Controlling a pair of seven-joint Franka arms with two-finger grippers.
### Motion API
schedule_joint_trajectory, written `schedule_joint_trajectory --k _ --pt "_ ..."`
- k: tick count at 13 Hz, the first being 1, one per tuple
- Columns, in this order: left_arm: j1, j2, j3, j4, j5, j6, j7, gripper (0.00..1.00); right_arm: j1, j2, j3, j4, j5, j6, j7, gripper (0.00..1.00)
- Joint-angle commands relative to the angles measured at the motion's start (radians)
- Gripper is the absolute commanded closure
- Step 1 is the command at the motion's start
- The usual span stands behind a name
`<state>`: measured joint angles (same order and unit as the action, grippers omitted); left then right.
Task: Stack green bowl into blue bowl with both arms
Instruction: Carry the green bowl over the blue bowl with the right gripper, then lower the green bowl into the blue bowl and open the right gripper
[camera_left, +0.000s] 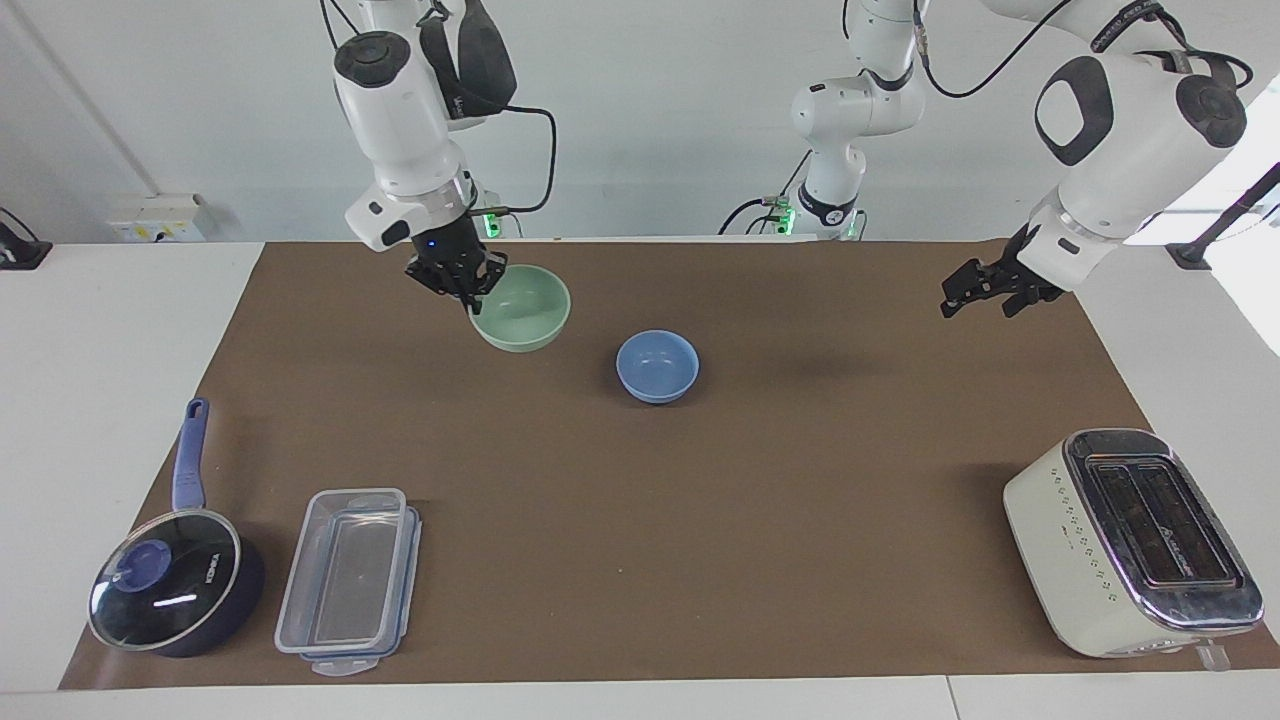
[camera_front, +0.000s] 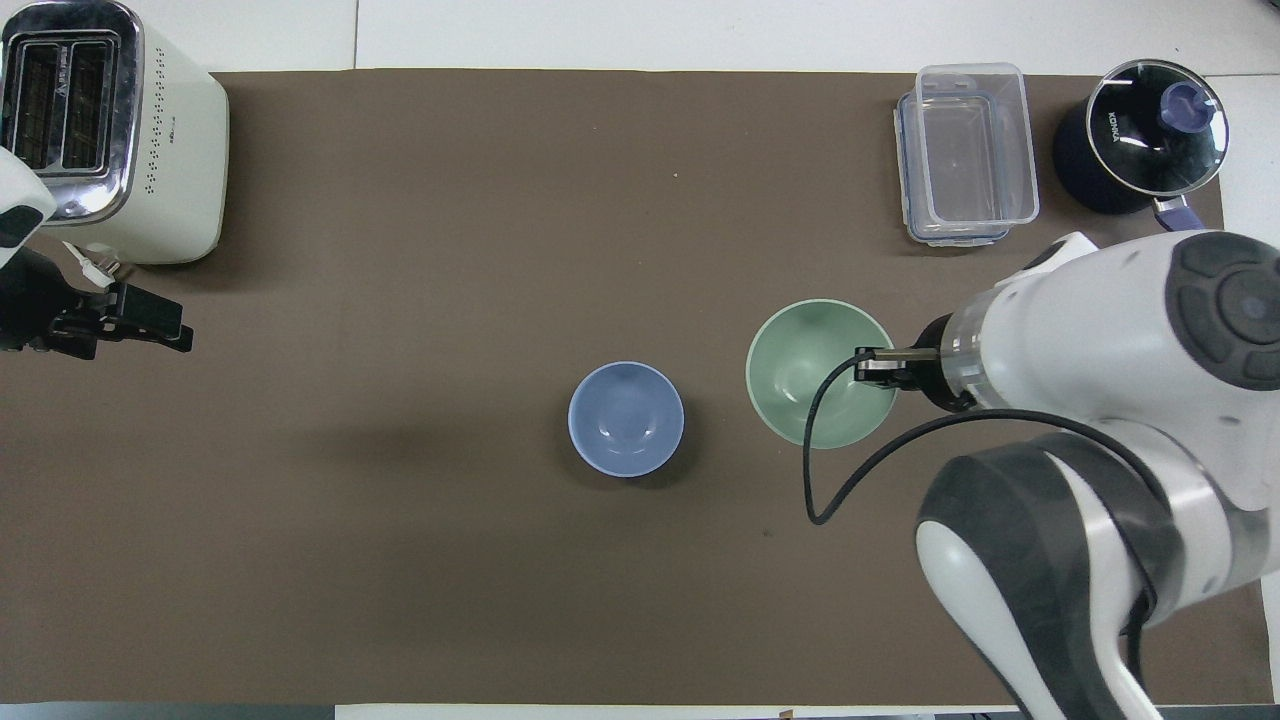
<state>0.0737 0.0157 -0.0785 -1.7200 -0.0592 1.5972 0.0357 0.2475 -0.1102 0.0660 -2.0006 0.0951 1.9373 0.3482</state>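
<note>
Gripping the rim of the green bowl (camera_left: 521, 307), the right gripper (camera_left: 466, 287) has its fingers shut on the bowl's edge and carries it in the air over the brown mat (camera_left: 640, 560), open side up. In the overhead view the green bowl (camera_front: 820, 372) hangs at about 3 o'clock from the blue bowl (camera_front: 626, 418), close beside it with a narrow gap, and the right gripper (camera_front: 878, 366) pinches the rim on the side turned away from the blue bowl.

Resting upright on the mat at mid-bench, the blue bowl (camera_left: 657, 366) has nothing in it and nothing touching it.

Out at the blue bowl's 9 o'clock in the overhead view, well apart from it, the left gripper (camera_front: 150, 320) hangs over the mat's edge near the cream toaster (camera_front: 110, 130). Its fingers stand spread and carry nothing. In the facing view the left gripper (camera_left: 985, 288) is raised clear of the bench (camera_left: 120, 330).

At roughly 1 o'clock from the blue bowl overhead sits a clear plastic container (camera_front: 965, 152) with blue lid clips, and beside it a dark blue saucepan (camera_front: 1140, 135) under a glass lid. White lettering on the lid reads "KONKA". Small dark markings on the toaster's side are too small to read.
</note>
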Motion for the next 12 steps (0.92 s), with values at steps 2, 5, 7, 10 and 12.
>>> schedule_joint_trajectory --k 2,5,7,10,12 --pt "-0.017 0.024 -0.02 0.16 0.052 -0.164 0.0 0.0 0.146 0.067 -0.003 -0.056 0.035 0.182 0.119 1.0" --pt "-0.041 0.036 -0.021 0.189 0.056 -0.217 -0.003 0.0 0.234 0.147 -0.003 -0.095 0.037 0.346 0.127 1.0" --pt "-0.052 0.033 -0.029 0.189 0.094 -0.214 0.001 0.0 0.243 0.159 -0.002 -0.16 0.035 0.492 0.114 1.0" --pt "-0.054 0.035 -0.03 0.191 0.116 -0.201 0.003 0.0 0.275 0.188 -0.003 -0.182 0.035 0.549 0.11 1.0" --pt "-0.052 0.027 -0.03 0.177 0.104 -0.124 0.001 0.0 0.288 0.198 -0.003 -0.184 0.035 0.549 0.115 1.0"
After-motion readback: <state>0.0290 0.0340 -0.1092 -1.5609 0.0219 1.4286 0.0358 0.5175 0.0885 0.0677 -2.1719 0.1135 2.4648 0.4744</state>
